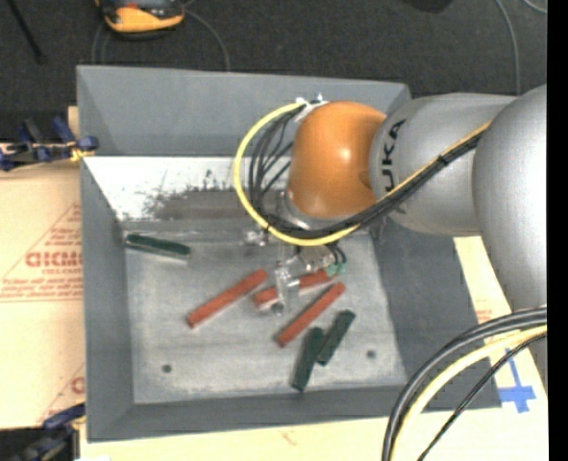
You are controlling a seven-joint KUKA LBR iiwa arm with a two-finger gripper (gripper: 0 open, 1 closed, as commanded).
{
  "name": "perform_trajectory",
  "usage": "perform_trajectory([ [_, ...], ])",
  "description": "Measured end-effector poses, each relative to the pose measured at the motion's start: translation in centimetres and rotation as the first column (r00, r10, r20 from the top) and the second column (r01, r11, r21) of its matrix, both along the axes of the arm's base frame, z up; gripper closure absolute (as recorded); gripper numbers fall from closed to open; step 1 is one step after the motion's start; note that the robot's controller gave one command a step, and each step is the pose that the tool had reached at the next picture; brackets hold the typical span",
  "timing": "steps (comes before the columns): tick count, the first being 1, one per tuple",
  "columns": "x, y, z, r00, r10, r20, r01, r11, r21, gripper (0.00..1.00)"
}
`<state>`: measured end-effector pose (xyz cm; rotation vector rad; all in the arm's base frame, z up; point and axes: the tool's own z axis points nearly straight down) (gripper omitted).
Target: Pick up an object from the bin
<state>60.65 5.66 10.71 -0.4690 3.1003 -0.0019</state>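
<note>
The arm comes in from the right, its orange cover point(333, 161) hanging over the middle of the bin point(195, 355). The gripper point(284, 288) is down low at the bin floor, right on a red stick point(265, 298) that lies slantwise near the centre, with red showing on both sides of the metal. Whether the gripper is clenched on it or released, I cannot tell; the wrist hides too much.

Just left of it lies a longer red stick point(225, 300), tilted the same way, its upper end close to the gripper. Just below and to the right there's another red stick point(309, 316), again on the same slant. Beyond that, toward the near right corner, two dark green sticks point(320, 348) lie side by side, touching. One more green stick point(159, 246) sits well apart at the far left, near the back wall.
</note>
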Motion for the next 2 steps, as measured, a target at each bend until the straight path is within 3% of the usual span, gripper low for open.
perform_trajectory([
  [1,-1.4,1.7,-3.3,1.000,-0.010,-0.002,0.010,1.000,0.004,0.00],
  [2,-0.3,6.1,-3.6,0.982,0.190,0.000,-0.190,0.982,0.002,1.00],
])
